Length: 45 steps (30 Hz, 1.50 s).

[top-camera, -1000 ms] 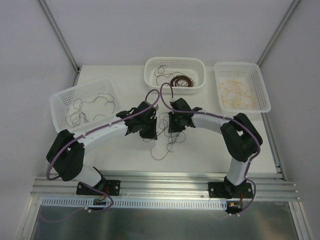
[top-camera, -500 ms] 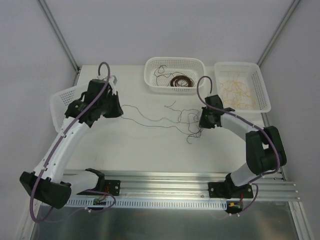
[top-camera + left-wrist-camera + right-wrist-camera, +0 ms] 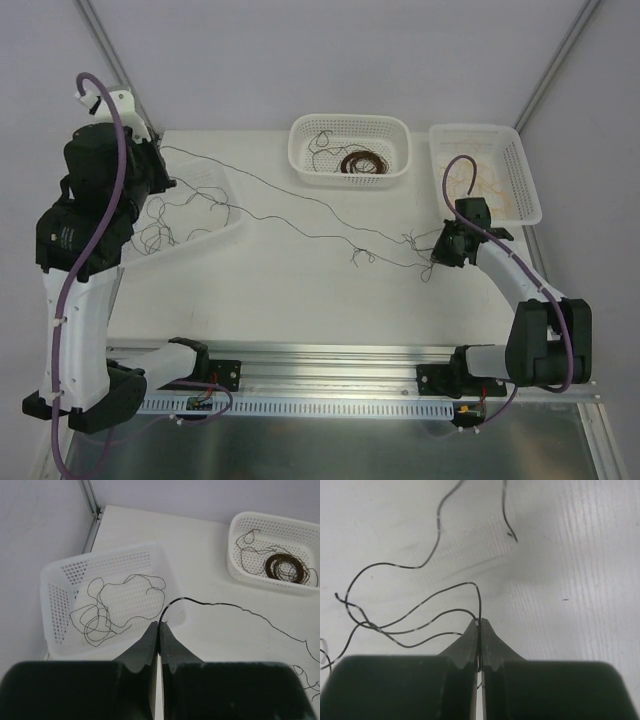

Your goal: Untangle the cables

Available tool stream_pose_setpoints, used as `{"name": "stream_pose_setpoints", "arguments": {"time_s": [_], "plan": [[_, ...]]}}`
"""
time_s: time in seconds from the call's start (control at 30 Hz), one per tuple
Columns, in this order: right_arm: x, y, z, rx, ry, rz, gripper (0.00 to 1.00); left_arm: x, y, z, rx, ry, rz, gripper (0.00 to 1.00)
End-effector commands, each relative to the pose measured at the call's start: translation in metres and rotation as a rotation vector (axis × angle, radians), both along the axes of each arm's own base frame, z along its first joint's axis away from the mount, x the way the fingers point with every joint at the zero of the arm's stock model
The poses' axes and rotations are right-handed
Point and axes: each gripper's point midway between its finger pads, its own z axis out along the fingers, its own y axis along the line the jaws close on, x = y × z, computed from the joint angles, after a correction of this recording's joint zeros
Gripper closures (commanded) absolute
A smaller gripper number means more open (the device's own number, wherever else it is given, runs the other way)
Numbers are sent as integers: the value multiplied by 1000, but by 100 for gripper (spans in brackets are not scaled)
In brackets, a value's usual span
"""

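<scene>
Lab robot cell: white panel walls point(image 3: 330, 60), aluminium mounting rail point(image 3: 330, 372).

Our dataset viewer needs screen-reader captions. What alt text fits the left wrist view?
The left claw, shut, pinches a thin black cable that trails right across the table. Behind it, one white basket holds a black strand; a second basket, far right, holds a brown coil.

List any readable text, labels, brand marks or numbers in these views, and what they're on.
None readable in any view.
Left basket, middle basket, right basket, table: no print visible.
Small boards at the left arm base and right arm base: too small to show any marking.
</scene>
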Motion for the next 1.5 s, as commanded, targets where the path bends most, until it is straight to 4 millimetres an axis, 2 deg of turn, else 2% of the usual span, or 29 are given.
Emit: {"name": "stream_pose_setpoints", "arguments": {"time_s": [0.0,0.13,0.23,0.33,0.5,0.63,0.67,0.77,0.83,0.93,0.97,1.03,1.07,1.1,1.17,1.27,1.3,1.37,1.47], "plan": [[-5,2,12,10,-4,26,99,-13,16,47,38,-119,40,100],[-6,1,9,4,8,30,99,-18,12,76,25,-193,2,100],[-9,-2,2,-9,36,33,99,-29,33,94,72,-241,95,100],[-14,-8,-5,3,70,11,99,-35,50,98,129,-244,172,100],[-18,-17,-2,76,74,-59,99,-32,62,79,198,-174,231,100],[-14,-5,18,148,19,-53,99,-20,47,55,180,-115,157,100],[-13,-4,24,156,5,-52,99,-16,44,44,188,-85,141,100],[-8,-14,46,105,-42,-50,99,-14,48,33,209,-51,168,100],[-8,-17,56,90,-56,-46,99,-13,37,33,181,-61,101,100],[-3,-11,79,122,-130,-29,99,-5,5,16,93,-32,-49,100],[0,-6,93,144,-167,-16,99,0,-3,-3,80,16,-83,100],[1,-6,104,145,-189,-7,99,3,-18,-26,34,73,-137,100],[0,-9,107,124,-188,-4,99,5,-19,-48,33,129,-139,100],[1,-11,115,108,-205,-7,99,3,-18,-56,38,146,-131,100],[-4,-22,119,61,-205,-34,99,2,3,-75,102,192,-27,100],[-8,-39,140,-11,-271,-85,99,-6,43,-74,252,205,146,100],[-8,-43,145,-30,-286,-88,99,-7,49,-73,276,210,168,100],[-9,-45,157,-42,-296,-85,99,-7,53,-71,290,210,184,100],[-6,-31,167,15,-326,-29,99,-2,26,-78,206,211,52,100]]}}
